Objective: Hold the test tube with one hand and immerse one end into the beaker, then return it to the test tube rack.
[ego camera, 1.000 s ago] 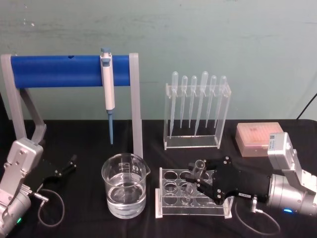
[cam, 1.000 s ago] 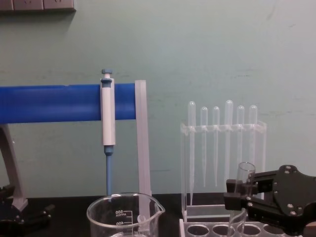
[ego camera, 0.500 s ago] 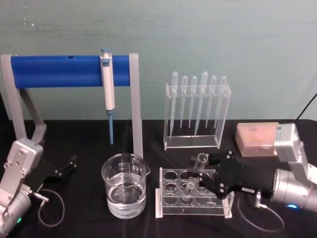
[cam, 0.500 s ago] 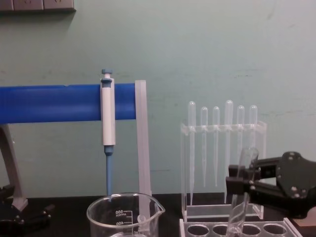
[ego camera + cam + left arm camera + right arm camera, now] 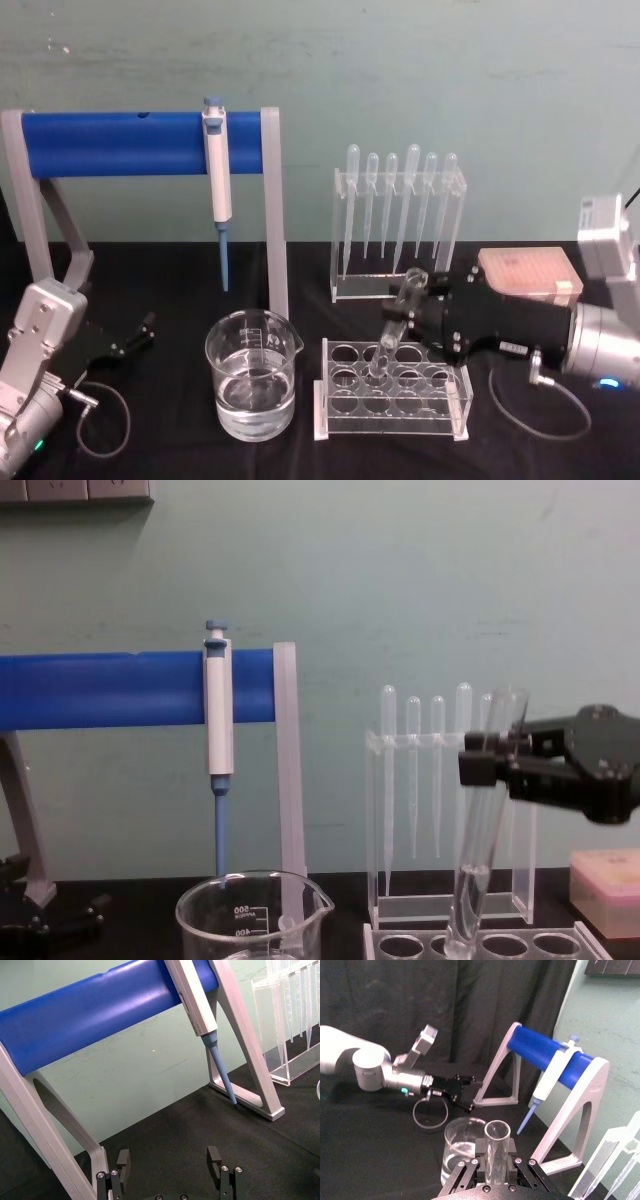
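The right pincer [image 5: 414,306] is clenching the test tube [image 5: 398,328] just under its open rim, reaching in from the bench's right edge. The tube is hanging tilted, with the rim leaning toward the right edge. Its round bottom is sitting down at the top plate of the clear rack [image 5: 392,428]. From where I'm standing I can't tell if the tip is actually clear of the hole.

The rack is sitting near the front edge, right of the middle. The beaker [image 5: 252,385] is standing just beside it on the left, part full of water. The left pincer [image 5: 169,1160] is lying released and idle near the front left corner, so this looks like a one-arm job.

My take is that this is the lift-out step, so nothing is dipped yet. I'd want a straight rise until the round end is plainly above the rack before any sideways travel. With that tilt, going left early could catch the hole's edge and drag the whole rack. I'd also straighten the tube on the way up, since the grip is so high that the bottom could swing. After that it's a slow drop into the middle of the beaker, keeping glass off the rim and spout.
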